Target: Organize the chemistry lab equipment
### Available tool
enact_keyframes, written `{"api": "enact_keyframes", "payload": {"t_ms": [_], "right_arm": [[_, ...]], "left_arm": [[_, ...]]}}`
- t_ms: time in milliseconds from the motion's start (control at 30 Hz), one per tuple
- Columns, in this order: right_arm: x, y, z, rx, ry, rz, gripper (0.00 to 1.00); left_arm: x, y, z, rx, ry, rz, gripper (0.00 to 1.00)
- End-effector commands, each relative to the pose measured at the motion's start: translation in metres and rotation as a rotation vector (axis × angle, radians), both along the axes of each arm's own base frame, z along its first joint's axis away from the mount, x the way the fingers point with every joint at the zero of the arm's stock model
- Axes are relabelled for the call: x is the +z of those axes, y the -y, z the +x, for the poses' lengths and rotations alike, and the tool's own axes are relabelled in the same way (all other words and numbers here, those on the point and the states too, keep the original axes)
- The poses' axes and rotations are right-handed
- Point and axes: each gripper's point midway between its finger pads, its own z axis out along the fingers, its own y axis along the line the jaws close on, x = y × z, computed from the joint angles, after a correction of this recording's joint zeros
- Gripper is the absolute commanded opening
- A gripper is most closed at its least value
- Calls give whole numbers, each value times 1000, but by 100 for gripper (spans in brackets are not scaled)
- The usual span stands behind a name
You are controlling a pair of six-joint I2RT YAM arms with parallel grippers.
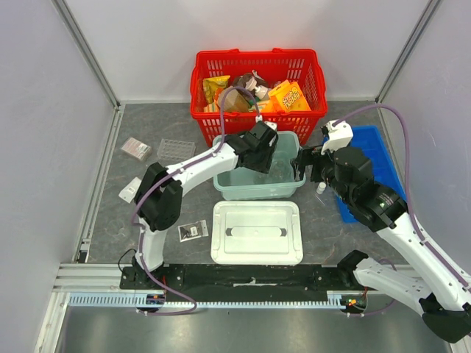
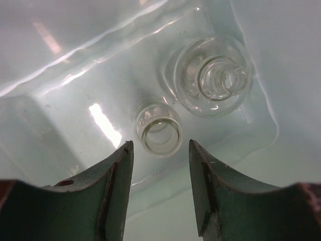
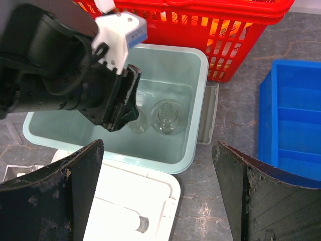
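Two clear glass flasks stand upright in the pale green bin (image 1: 235, 193). The small flask (image 2: 158, 129) sits just beyond my left gripper (image 2: 160, 150), whose jaws are open and apart from it with nothing between them. The wider flask (image 2: 215, 78) stands beside it to the right. From the right wrist, the left gripper (image 3: 123, 108) hangs inside the bin next to the flasks (image 3: 168, 116). My right gripper (image 3: 158, 150) is wide open and empty above the bin's near right corner. A clear multi-well plate (image 1: 175, 149) and flat packets (image 1: 193, 231) lie on the table at left.
A red basket (image 1: 257, 62) of snack packs stands behind the bin. The white lid (image 1: 256, 232) lies in front of it. A blue tray (image 1: 372, 158) is at the right, with a tiny white vial (image 1: 321, 188) on the table by it. Another packet (image 1: 136, 148) lies far left.
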Motion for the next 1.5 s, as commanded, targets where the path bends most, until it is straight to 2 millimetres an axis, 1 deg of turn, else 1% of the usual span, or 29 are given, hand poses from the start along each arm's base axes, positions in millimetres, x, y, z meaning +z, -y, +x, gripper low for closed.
{"api": "enact_keyframes", "payload": {"t_ms": [0, 133, 200, 233, 300, 333, 433, 500, 533, 567, 600, 633, 667, 700, 733, 800, 833, 900, 967, 1067, 1133, 1233, 1267, 1400, 1467], "right_arm": [[10, -1, 1, 3, 32, 13, 96], [9, -3, 1, 14, 26, 11, 96], [10, -4, 1, 17, 28, 13, 96], [10, -3, 1, 17, 29, 13, 96], [8, -4, 1, 18, 24, 11, 96], [7, -4, 1, 21, 21, 10, 96], [6, -6, 1, 28, 18, 12, 96], [3, -7, 0, 32, 11, 9, 96], [2, -7, 0, 35, 7, 8, 96], [2, -8, 0, 38, 9, 11, 96], [1, -9, 0, 42, 4, 11, 96], [0, -9, -1, 43, 1, 10, 96], [0, -10, -1, 47, 0, 12, 96], [-1, -10, -1, 48, -2, 13, 96], [0, -10, -2, 52, -3, 14, 95], [-2, -11, -2, 56, -8, 14, 96], [-2, -12, -2, 60, -9, 12, 96], [-2, -13, -3, 65, -14, 18, 95], [-2, -15, -3, 73, -18, 22, 96], [-2, -17, -5, 84, -23, 25, 96], [-3, -16, -6, 84, -30, 21, 95], [-4, -14, -8, 83, -34, 15, 95], [-5, -13, -8, 81, -36, 13, 95], [-6, -13, -8, 83, -41, 9, 96], [-7, -14, -8, 88, -43, 9, 95]], "left_arm": [[103, -3, 7, 34, 172, -126, 55], [144, -22, 4, 82, 247, -142, 59], [163, -41, 4, 134, 294, -130, 64], [171, -49, 3, 156, 313, -128, 68], [184, -72, 2, 219, 339, -108, 78], [188, -85, 2, 262, 346, -95, 80], [194, -134, 0, 433, 337, -67, 81], [193, -170, -3, 560, 310, -71, 79], [187, -191, -5, 633, 286, -76, 78], [182, -218, -10, 717, 268, -87, 76], [179, -237, -15, 780, 262, -104, 75], [171, -260, -20, 859, 253, -109, 73], [168, -282, -27, 938, 264, -120, 71], [158, -300, -35, 1006, 267, -121, 70], [155, -319, -44, 1074, 287, -130, 67], [142, -349, -62, 1186, 304, -120, 65], [139, -361, -70, 1229, 313, -120, 65], [124, -385, -86, 1332, 301, -98, 63], [110, -400, -97, 1399, 274, -93, 61], [91, -414, -107, 1465, 216, -111, 56], [80, -433, -122, 1576, 197, -67, 56], [68, -454, -138, 1707, 181, 2, 56], [62, -459, -140, 1734, 162, 11, 56], [33, -465, -153, 1842, 47, 8, 55], [21, -466, -152, 1850, 14, -4, 55]]}}
